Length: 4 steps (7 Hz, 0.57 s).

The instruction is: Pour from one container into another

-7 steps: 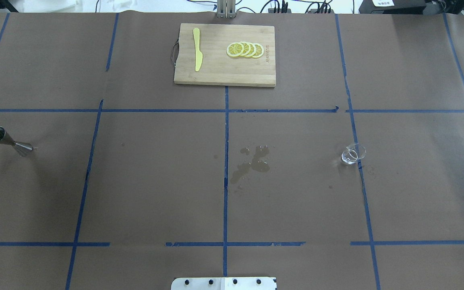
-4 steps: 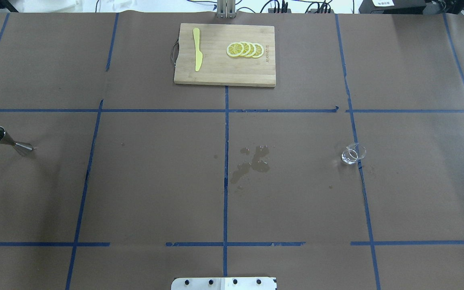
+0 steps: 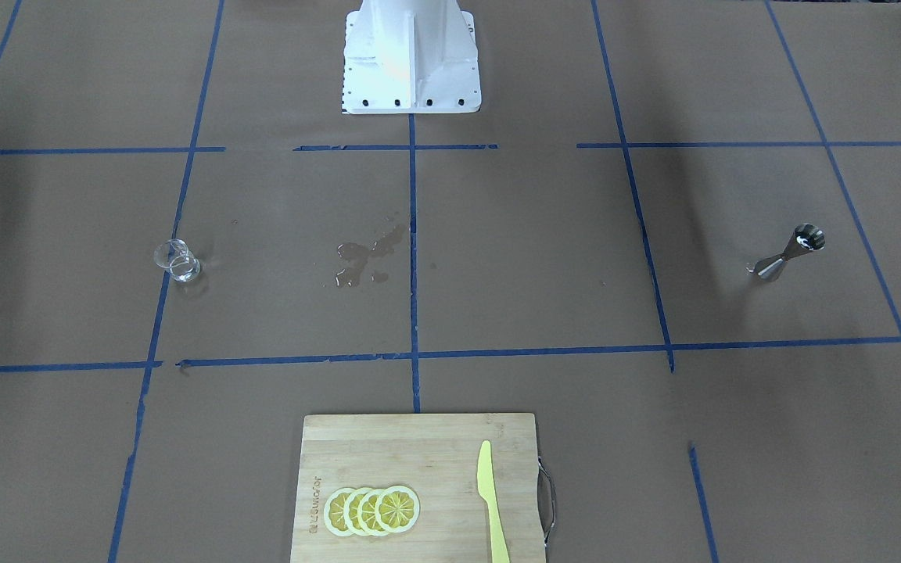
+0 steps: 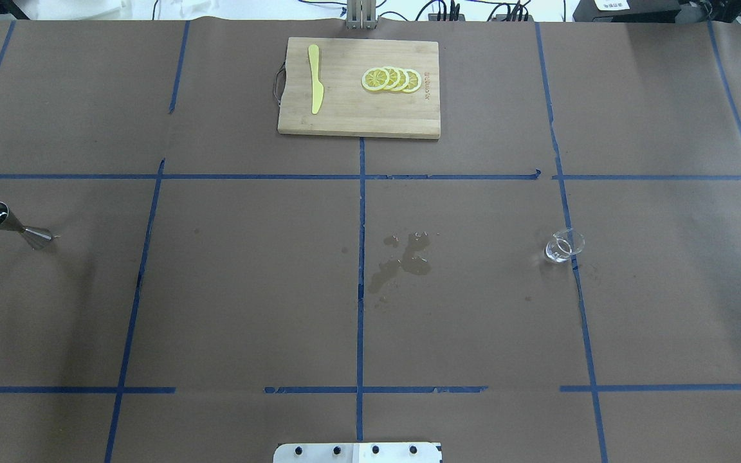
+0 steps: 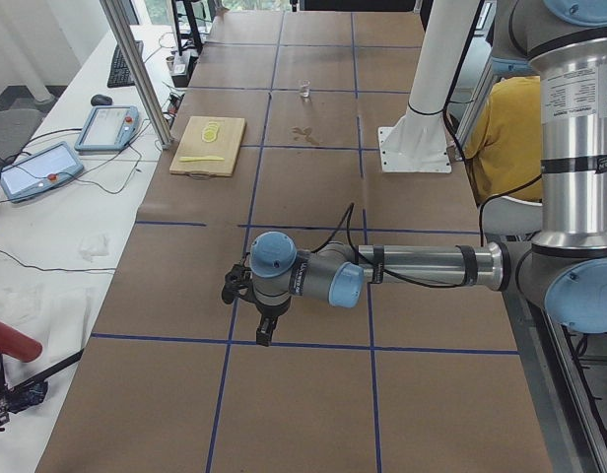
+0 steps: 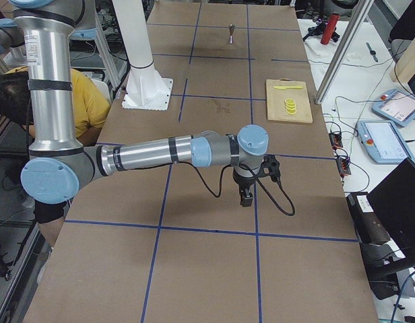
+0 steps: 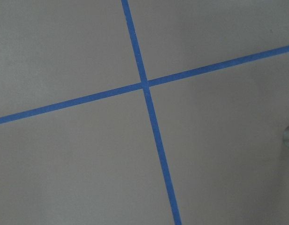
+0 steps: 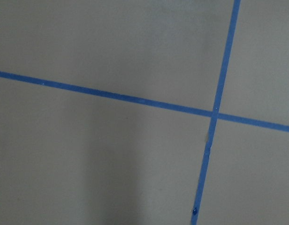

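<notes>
The clear glass cup stands upright on the brown paper right of centre, also seen in the front view and small and far off in the left side view. The silver jigger stands near the table's left edge. Neither arm touches either one. My left gripper hangs over the table's left end and my right gripper over its right end. Both show only in side views, so I cannot tell whether they are open or closed, but both are empty. The wrist views show paper and blue tape, and the left one also the edge of the jigger.
A wooden cutting board at the far middle carries lemon slices and a yellow knife. A wet spill marks the centre. The white robot base stands at the near edge. A person in yellow sits behind it.
</notes>
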Each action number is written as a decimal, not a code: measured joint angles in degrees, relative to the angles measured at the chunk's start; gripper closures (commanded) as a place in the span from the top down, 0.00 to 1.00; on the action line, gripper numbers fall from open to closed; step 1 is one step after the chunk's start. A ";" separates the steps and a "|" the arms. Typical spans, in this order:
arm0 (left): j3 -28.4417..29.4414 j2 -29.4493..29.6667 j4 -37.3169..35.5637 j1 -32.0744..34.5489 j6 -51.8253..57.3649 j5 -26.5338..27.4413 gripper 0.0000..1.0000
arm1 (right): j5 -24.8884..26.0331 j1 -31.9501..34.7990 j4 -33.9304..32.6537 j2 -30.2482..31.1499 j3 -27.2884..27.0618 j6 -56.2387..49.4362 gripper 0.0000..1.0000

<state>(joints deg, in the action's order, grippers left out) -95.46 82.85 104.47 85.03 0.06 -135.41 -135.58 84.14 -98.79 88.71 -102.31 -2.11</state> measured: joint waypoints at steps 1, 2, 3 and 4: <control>-0.42 0.30 -0.83 -0.02 -0.56 -0.55 1.00 | 0.39 -0.17 -3.99 -0.05 -2.36 -1.06 1.00; -1.66 1.34 -3.84 0.03 -1.03 -0.63 1.00 | 0.60 -0.18 -5.62 -0.13 -3.07 -3.11 1.00; -3.57 2.58 -7.55 0.07 -1.16 -0.53 1.00 | 0.65 -0.18 -6.26 -0.25 -3.21 -5.01 1.00; -5.08 3.01 -9.70 0.04 -0.23 -0.45 1.00 | 0.67 -0.06 -6.50 -0.35 -3.22 -6.09 1.00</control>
<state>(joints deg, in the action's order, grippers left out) -100.54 85.86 94.77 85.07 -0.17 -135.85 -134.92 84.07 -105.30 88.36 -105.53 -8.20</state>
